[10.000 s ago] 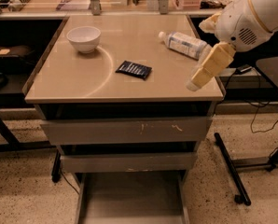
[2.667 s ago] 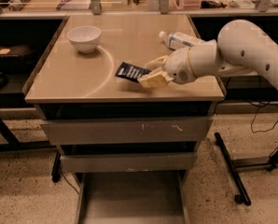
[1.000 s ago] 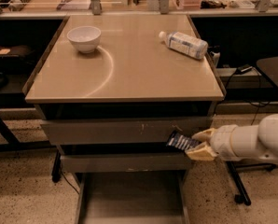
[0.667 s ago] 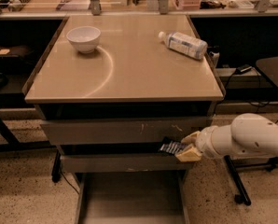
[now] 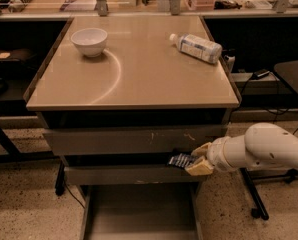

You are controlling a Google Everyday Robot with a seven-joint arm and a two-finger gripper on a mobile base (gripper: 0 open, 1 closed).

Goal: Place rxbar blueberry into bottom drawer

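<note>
1. The gripper [image 5: 192, 160], at the end of a white arm [image 5: 269, 146] reaching in from the right, hangs above the right rear part of the bottom drawer [image 5: 139, 209]. It is level with the gap between the two grey drawer fronts higher up.
2. Its two tan fingers [image 5: 199, 167] are pinched on the rxbar blueberry [image 5: 179, 159]. The bar sticks out leftward from them, lying roughly flat, just in front of the middle drawer front [image 5: 124, 175]. It is above the bottom drawer, not in it.
3. The bottom drawer stands pulled out, its plain grey floor and low side walls showing; its near edge runs out of view.
4. High above the bottom drawer, on the table top [image 5: 134, 71], a white bowl [image 5: 89, 40] stands and a clear plastic bottle [image 5: 196, 47] lies on its side. Neither belongs to the task.
5. Step in hand, as judged: the carry, with the bar grasped and not yet released.
6. Next move, as judged: lower the bar toward the bottom drawer's floor, clear of the middle drawer front and inside the right side wall. Only then should the fingers part.
</note>
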